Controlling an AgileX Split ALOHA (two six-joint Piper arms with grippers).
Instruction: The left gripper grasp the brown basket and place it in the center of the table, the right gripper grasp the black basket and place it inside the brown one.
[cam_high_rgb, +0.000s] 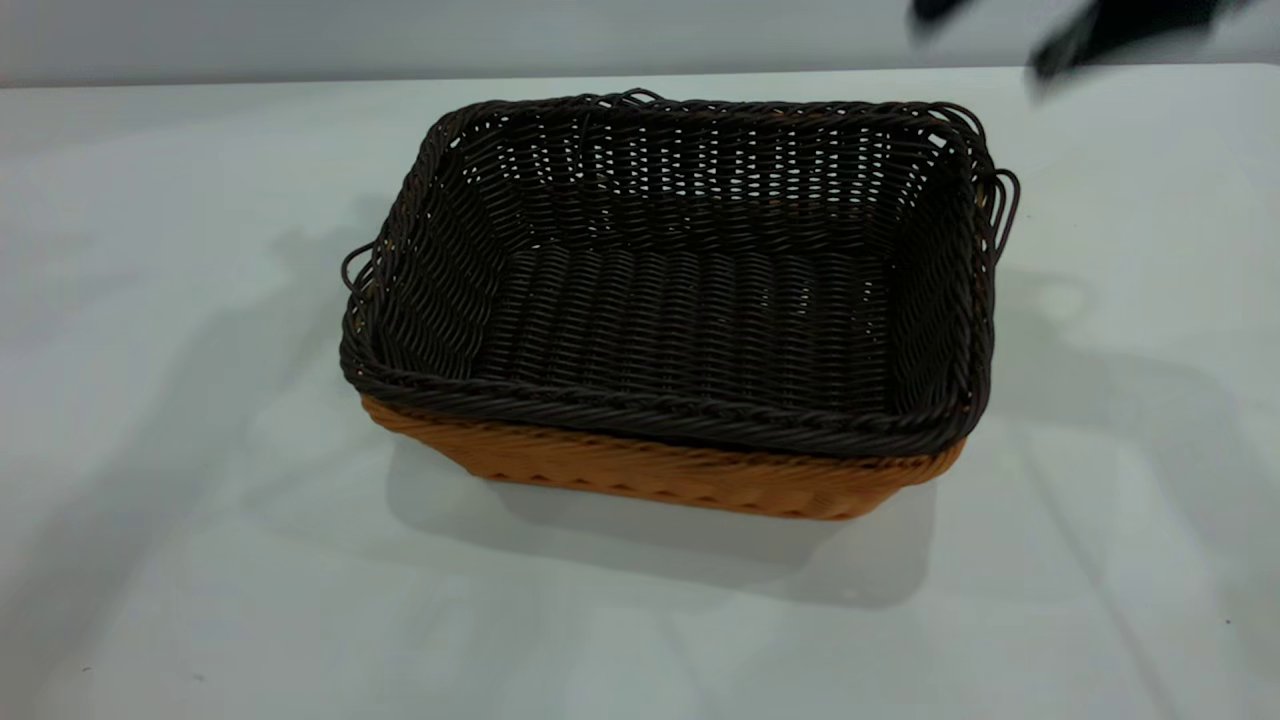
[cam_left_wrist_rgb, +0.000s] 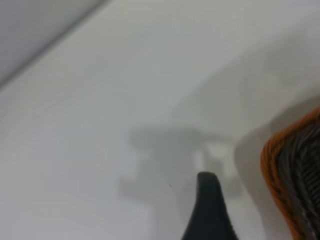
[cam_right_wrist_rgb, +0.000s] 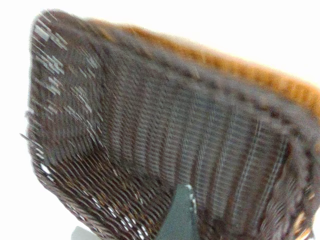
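Note:
The black basket (cam_high_rgb: 690, 290) sits nested inside the brown basket (cam_high_rgb: 660, 470) in the middle of the table (cam_high_rgb: 170, 300); only the brown one's lower wall shows under the dark rim. My right gripper (cam_high_rgb: 980, 45) is a dark blur above the far right corner of the baskets, fingers apart and empty. Its wrist view looks down into the black basket (cam_right_wrist_rgb: 165, 135), with one finger (cam_right_wrist_rgb: 181, 215) showing and the brown rim (cam_right_wrist_rgb: 240, 65) behind. My left gripper (cam_left_wrist_rgb: 248, 200) is outside the exterior view; one finger (cam_left_wrist_rgb: 208, 207) hovers over bare table beside the brown basket's corner (cam_left_wrist_rgb: 272, 165).
The table's far edge (cam_high_rgb: 300, 82) meets a pale wall. Bare tabletop surrounds the baskets on all sides. The baskets' loop handles (cam_high_rgb: 1005, 205) stick out at both short ends.

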